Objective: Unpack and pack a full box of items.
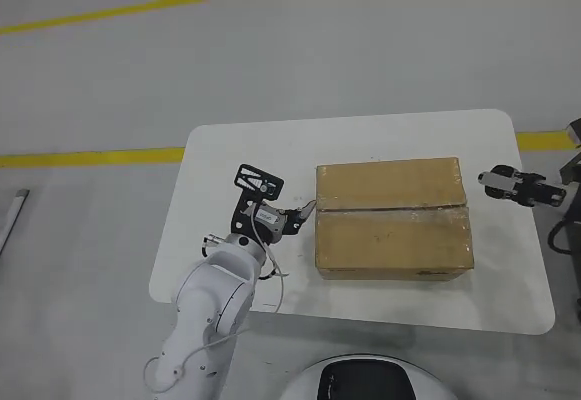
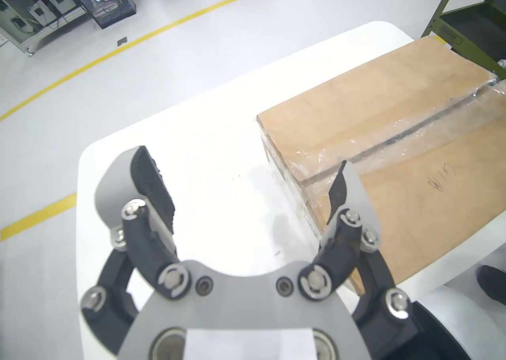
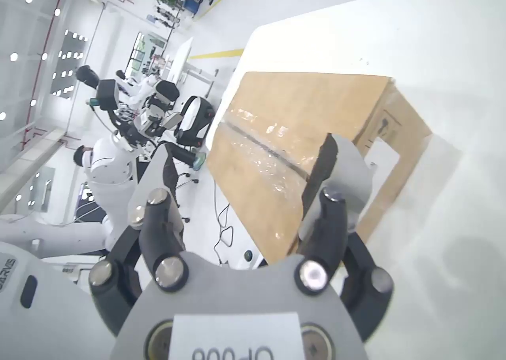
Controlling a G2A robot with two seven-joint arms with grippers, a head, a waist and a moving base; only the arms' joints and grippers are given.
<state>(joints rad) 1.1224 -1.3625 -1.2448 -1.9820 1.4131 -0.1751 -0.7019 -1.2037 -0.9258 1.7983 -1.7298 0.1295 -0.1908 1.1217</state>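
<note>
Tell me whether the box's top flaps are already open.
No. The cardboard box has both flaps shut flat, with clear tape running along the seam.

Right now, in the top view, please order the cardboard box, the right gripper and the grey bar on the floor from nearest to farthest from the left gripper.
1. Cardboard box, just beside the left gripper.
2. Right gripper, beyond the box's far end.
3. Grey bar, on the floor, opposite side.

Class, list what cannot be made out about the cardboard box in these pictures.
- Contents of the brown cardboard box: its closed, taped top hides them in every view.
- One far corner of the box, left wrist view: cut off by the picture's edge.
- The handwritten mark on top: too scrawled to read.
</note>
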